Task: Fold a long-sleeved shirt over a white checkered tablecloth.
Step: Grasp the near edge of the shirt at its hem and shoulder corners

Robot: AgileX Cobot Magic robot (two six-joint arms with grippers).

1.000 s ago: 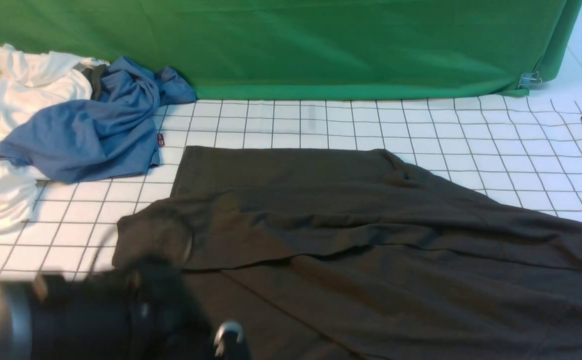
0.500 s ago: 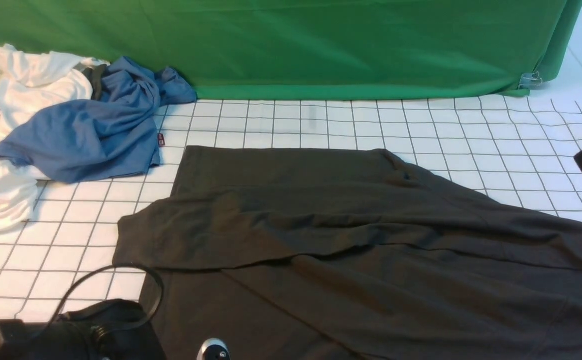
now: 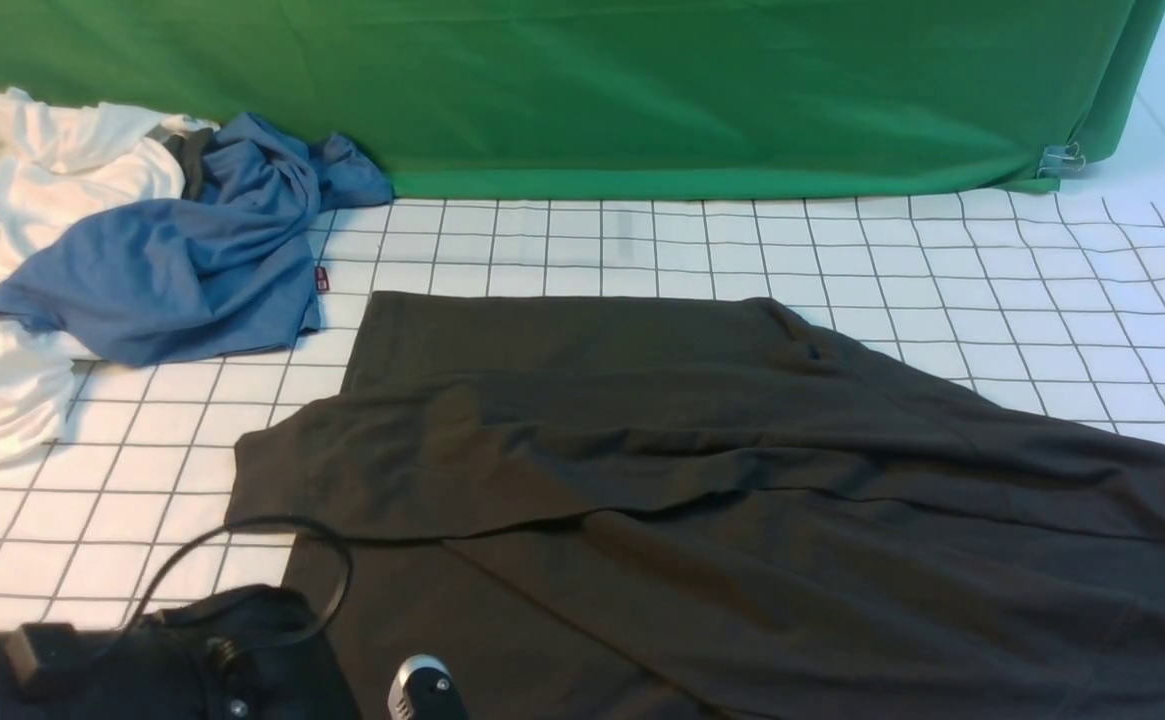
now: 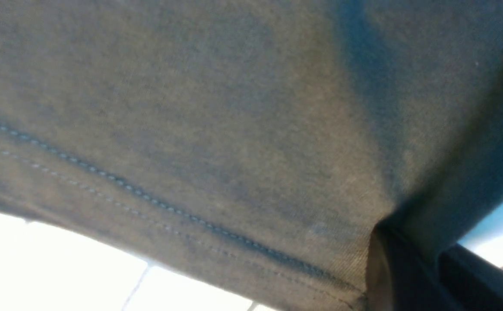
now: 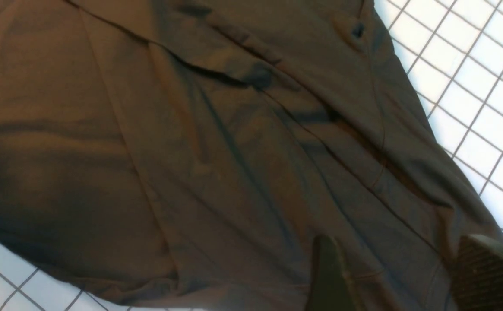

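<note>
Across the centre and lower right of the front view, the long-sleeved shirt point(image 3: 742, 480) lies spread on the white checkered tablecloth point(image 3: 942, 260), with one sleeve laid across its body toward the left. At the lower left corner the left arm point(image 3: 192, 670) sits at the shirt's near edge. Its wrist view shows the left end effector point(image 4: 437, 259) closed, seemingly pinching the fabric just beside the stitched hem. The right end effector point(image 5: 406, 280) hovers above the shirt, fingers point(image 5: 329, 276) apart and gripping nothing. A blue shirt point(image 3: 172, 270) and white garments point(image 3: 52, 170) are heaped at upper left, before the green backdrop point(image 3: 642, 90).
</note>
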